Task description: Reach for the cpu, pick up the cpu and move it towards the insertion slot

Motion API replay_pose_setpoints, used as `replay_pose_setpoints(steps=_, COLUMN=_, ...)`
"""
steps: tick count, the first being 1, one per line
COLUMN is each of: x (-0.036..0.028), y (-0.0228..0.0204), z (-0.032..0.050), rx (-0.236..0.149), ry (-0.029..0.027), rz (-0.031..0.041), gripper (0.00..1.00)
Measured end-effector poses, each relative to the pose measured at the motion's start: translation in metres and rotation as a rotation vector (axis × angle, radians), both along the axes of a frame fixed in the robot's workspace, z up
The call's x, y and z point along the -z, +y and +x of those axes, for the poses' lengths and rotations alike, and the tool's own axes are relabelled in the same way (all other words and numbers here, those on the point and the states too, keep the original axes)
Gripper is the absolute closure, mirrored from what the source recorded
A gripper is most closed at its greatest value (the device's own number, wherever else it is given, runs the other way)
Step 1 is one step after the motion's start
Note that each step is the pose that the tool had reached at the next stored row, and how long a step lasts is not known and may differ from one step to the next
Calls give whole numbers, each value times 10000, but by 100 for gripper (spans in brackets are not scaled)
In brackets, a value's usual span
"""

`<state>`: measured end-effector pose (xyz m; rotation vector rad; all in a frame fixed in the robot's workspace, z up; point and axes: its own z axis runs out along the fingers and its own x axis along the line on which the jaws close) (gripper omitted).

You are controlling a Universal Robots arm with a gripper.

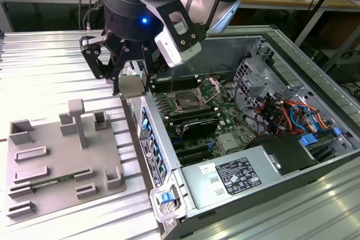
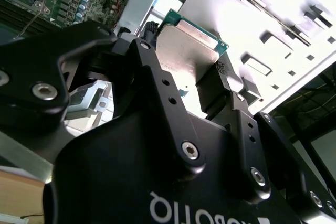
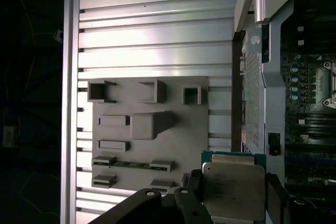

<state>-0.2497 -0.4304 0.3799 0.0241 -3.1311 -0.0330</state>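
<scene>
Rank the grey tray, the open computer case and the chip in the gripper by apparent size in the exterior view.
1. computer case, largest
2. grey tray
3. cpu, smallest, held raised in the gripper; no nearness effect upsets this order.

Above the case wall: the gripper (image 1: 130, 74) hangs over the near side wall of the open computer case (image 1: 169, 186), its fingers (image 2: 223, 90) clamped on the chip (image 3: 233, 190); air lies open beneath it.
Toward the socket: the socket (image 1: 187, 104) lies just past that wall on the board, uncovered from above.
Beside the socket: long black memory slots (image 1: 191, 121) flank it, low and flat.
Far half of the case: the drive cage (image 1: 264, 74) and a tangle of cables (image 1: 289, 116) crowd the room there.
Near corner of the case: a labelled metal cover lies flat.
Bench beside the case: the grey tray (image 1: 62, 155) with upright posts takes up the slatted bench (image 1: 45, 66); bare slats lie beyond it.
</scene>
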Motion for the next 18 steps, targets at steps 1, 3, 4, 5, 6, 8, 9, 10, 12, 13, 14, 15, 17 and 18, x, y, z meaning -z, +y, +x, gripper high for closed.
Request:
replay_pose_setpoints(steps=1, x=3, y=0, z=16, rx=0, ry=0, rz=-10, gripper=45)
replay_pose_setpoints(steps=3, x=8, y=0, z=49, rx=0, ry=-1, rz=-27, gripper=45)
replay_pose_setpoints(steps=4, x=10, y=0, z=64, rx=0, ry=0, rz=-34, gripper=45)
replay_pose_setpoints(steps=5, x=12, y=0, z=71, rx=0, ry=0, rz=-38, gripper=45)
replay_pose_setpoints(steps=6, x=13, y=0, z=77, rx=0, ry=0, rz=-41, gripper=45)
replay_pose_setpoints(steps=8, x=14, y=0, z=87, rx=1, ry=0, rz=-44, gripper=45)
replay_pose_setpoints(steps=9, x=14, y=0, z=88, rx=1, ry=0, rz=-44, gripper=45)
replay_pose_setpoints(steps=10, x=16, y=0, z=96, rx=-1, ry=0, rz=-43, gripper=45)
replay_pose_setpoints(steps=12, x=23, y=5, z=120, rx=0, ry=1, rz=-44, gripper=45)
replay_pose_setpoints(steps=13, x=30, y=7, z=145, rx=0, ry=0, rz=-43, gripper=45)
replay_pose_setpoints(steps=14, x=34, y=8, z=161, rx=-1, ry=-1, rz=-43, gripper=45)
replay_pose_setpoints(steps=15, x=37, y=10, z=177, rx=-1, ry=0, rz=-43, gripper=45)
replay_pose_setpoints(steps=17, x=45, y=13, z=222, rx=0, ry=-1, rz=-43, gripper=45)
replay_pose_setpoints(steps=18, x=47, y=16, z=249, rx=1, ry=-1, rz=-42, gripper=45)
